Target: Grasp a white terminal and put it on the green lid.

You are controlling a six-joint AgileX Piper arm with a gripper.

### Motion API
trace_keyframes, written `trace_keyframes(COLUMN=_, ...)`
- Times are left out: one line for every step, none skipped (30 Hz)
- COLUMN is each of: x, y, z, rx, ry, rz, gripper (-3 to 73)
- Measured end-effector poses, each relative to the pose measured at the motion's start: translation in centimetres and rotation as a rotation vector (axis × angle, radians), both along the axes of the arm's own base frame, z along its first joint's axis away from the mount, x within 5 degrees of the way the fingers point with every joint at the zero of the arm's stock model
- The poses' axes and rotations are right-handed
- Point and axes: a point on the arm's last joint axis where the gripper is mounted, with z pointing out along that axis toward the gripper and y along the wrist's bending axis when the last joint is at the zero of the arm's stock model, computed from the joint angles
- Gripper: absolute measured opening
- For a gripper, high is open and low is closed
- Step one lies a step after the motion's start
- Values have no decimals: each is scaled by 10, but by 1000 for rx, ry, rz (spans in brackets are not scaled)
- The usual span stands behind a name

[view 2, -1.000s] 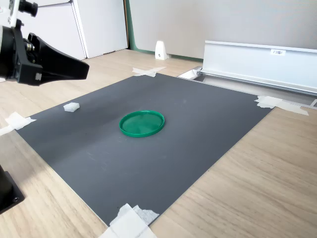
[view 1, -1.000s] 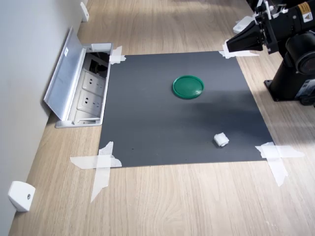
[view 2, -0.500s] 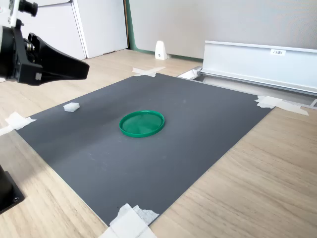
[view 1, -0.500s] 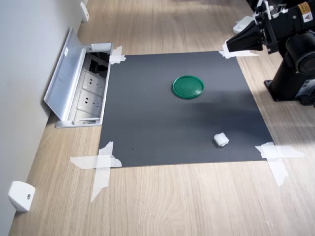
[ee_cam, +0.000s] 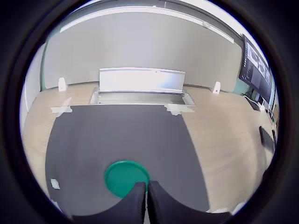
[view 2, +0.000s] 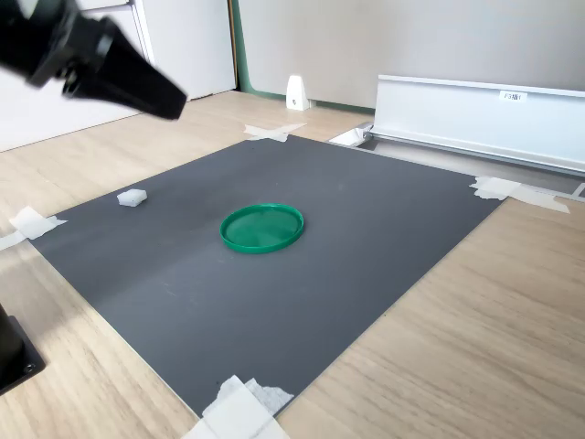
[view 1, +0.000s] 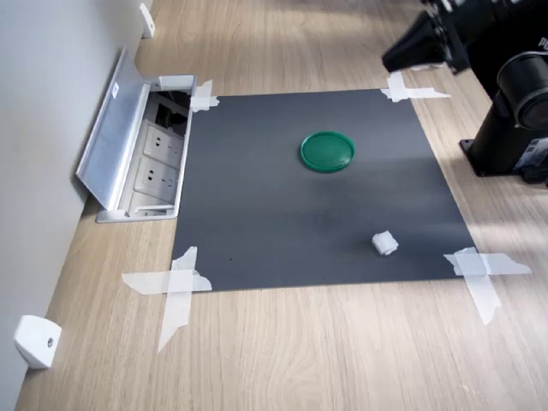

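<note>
The small white terminal (view 1: pixel 384 244) lies on the dark mat near the mat's front right corner in the first exterior view; it shows at the mat's left edge (view 2: pixel 132 197) in the second exterior view and as a small speck (ee_cam: pixel 55 184) in the wrist view. The round green lid (view 1: pixel 327 151) (view 2: pixel 262 227) (ee_cam: pixel 126 178) lies flat mid-mat with nothing on it. My black gripper (view 1: pixel 392 58) (view 2: pixel 174 105) (ee_cam: pixel 146 189) hangs in the air above the mat's far right corner in the first exterior view, well away from both. Its fingers are pressed together with nothing between them.
The dark mat (view 1: pixel 282 205) is taped to a wooden table top with white tape crosses (view 1: pixel 175 287). An open desk socket box with a raised metal flap (view 1: pixel 128 145) lies at the first exterior view's left. A white wedge block (view 1: pixel 36 340) stands by the wall. The arm's black base (view 1: pixel 514 137) is right of the mat.
The gripper has risen and swung upward, moving toward the top of both exterior views. The terminal and the lid have not moved.
</note>
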Motion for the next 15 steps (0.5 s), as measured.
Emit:
trace_keyframes(x=5, y=-1, z=4, rx=-6, ry=9, rz=1, gripper=-9)
trace_keyframes(x=12, y=-2, z=9, rx=-11, ry=20, rz=2, gripper=-9)
trace_keyframes(x=18, y=-2, z=13, rx=-19, ry=33, rz=11, gripper=-9)
trace_keyframes(x=24, y=-1, z=15, rx=-28, ry=53, rz=26, gripper=-9)
trace_keyframes(x=30, y=1, z=18, rx=-47, ry=73, rz=58, gripper=-9)
trace_keyframes(x=35, y=5, z=20, rx=-71, ry=96, rz=102, gripper=-9)
trace_keyframes(x=41, y=10, z=22, rx=-97, ry=118, rz=157, gripper=-9)
trace_keyframes(x=45, y=17, z=23, rx=-127, ry=142, rz=219, gripper=-9)
trace_keyframes(x=50, y=24, z=23, rx=-158, ry=167, rz=286, gripper=-9)
trace_keyframes(x=54, y=32, z=24, rx=-190, ry=189, rz=354, gripper=-9)
trace_keyframes(x=58, y=41, z=24, rx=-222, ry=214, rz=423, gripper=-9)
trace_keyframes(x=61, y=47, z=24, rx=-248, ry=229, rz=476, gripper=-9)
trace_keyframes(x=64, y=56, z=24, rx=-281, ry=254, rz=542, gripper=-9)
trace_keyframes(x=66, y=65, z=24, rx=-314, ry=281, rz=605, gripper=-9)
trace_keyframes(x=68, y=73, z=23, rx=-342, ry=308, rz=661, gripper=-9)
